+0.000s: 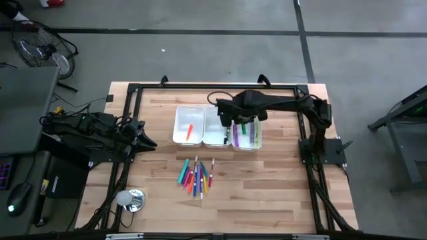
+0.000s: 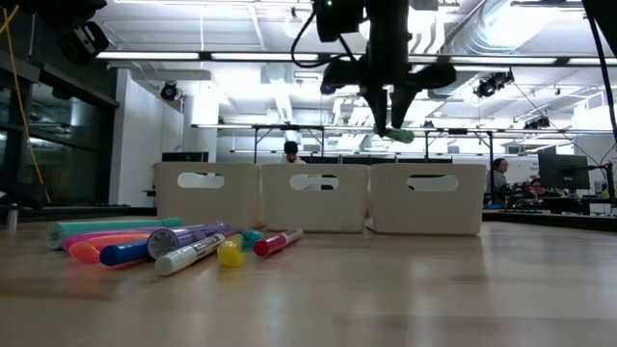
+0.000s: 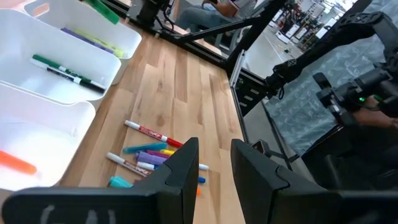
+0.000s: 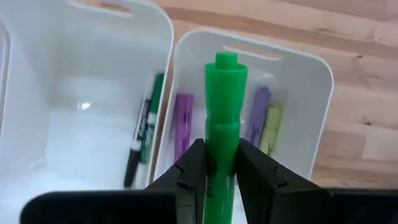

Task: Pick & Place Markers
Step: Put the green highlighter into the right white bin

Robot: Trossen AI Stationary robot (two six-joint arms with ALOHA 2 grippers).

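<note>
1. Markers [image 1: 195, 176] lie in a loose cluster on the wooden table [image 1: 267, 193], toward its front edge, just in front of the bins; in the low view we make out teal, pink, orange, blue, purple, yellow and red ones.
2. We see three white bins [image 1: 189, 125] in a row across the middle of the table, nearer its far edge.
3. We find the right gripper [image 4: 215, 163] above the right-hand bin [image 4: 314, 106], its fingers pinched on a green marker [image 4: 222, 112] held in the air.
4. Below it, that bin holds two purple markers [image 4: 183, 121] and a pale yellow-green one.
5. We note a green marker and a dark one in the middle bin [image 3: 59, 81], and an orange marker [image 1: 189, 130] in the left bin.
6. We see the left gripper [image 3: 212, 163] waiting near the table's left edge, its fingers narrowly parted and holding nothing.
</note>
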